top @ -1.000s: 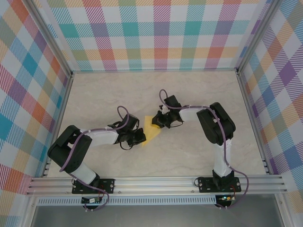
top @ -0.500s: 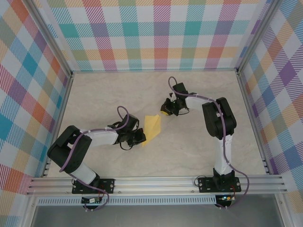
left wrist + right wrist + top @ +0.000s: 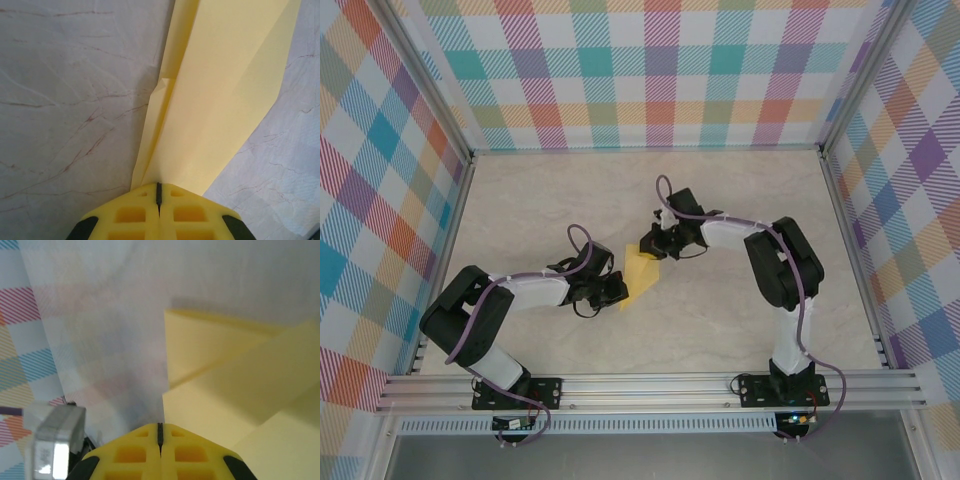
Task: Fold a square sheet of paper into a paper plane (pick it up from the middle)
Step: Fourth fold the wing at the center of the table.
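Left gripper (image 3: 159,192) is found clamped, fingertips together, on the near pointed end of the paper sheet (image 3: 640,272), which fans out from between them in several folded layers. The sheet is located about the middle of the table (image 3: 540,200), well apart from every edge and corner, with its wider end directed toward the far right corner. Right gripper (image 3: 160,432) is recorded with fingertips pressed together at that wider end, on or just over the top layer; whether a layer is actually nipped cannot be determined. A small buckle is noted on the left edge of the layers in the left wrist view. Several faults are judged possible. Should the right fingertips be dragged along the fold while the far end is unsupported, the layers could be skewed and the crease set off-line. Should a layer in fact be nipped and drawn away against the left clamp, the thin paper could be torn, most likely at the buckle. Since the sheet is held by one narrow end alone, pivoting or slipping within that clamp is also considered likely under sideways pressure.
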### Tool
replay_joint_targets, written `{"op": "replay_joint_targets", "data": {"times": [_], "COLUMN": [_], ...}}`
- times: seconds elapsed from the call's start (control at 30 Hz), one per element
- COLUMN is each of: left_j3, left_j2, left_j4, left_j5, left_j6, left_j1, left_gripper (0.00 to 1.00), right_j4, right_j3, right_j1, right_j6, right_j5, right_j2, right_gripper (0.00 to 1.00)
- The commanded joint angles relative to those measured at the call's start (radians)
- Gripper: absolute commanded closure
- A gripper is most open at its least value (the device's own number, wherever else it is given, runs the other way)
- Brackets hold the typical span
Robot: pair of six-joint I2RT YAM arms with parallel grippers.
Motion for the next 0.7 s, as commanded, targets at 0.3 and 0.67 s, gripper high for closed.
{"op": "replay_joint_targets", "data": {"times": [0.3, 0.67], "left_j3": [-0.041, 0.136], "left_j2": [0.059, -0.166], "left_j4": [-0.209, -0.315], "left_j5": [-0.056, -0.055], "left_j6": [0.054, 0.02], "left_j1": [-0.015, -0.006], "left_gripper": [1.0, 0.86], "right_j4": [-0.111, -0.137], "right_j3": [0.015, -0.001], "right_j1": [-0.017, -0.016], "right_j6": [-0.096, -0.113], "right_j5": [0.059, 0.08], "right_j2": [0.134, 0.126], "right_gripper": [0.97, 0.97]}}
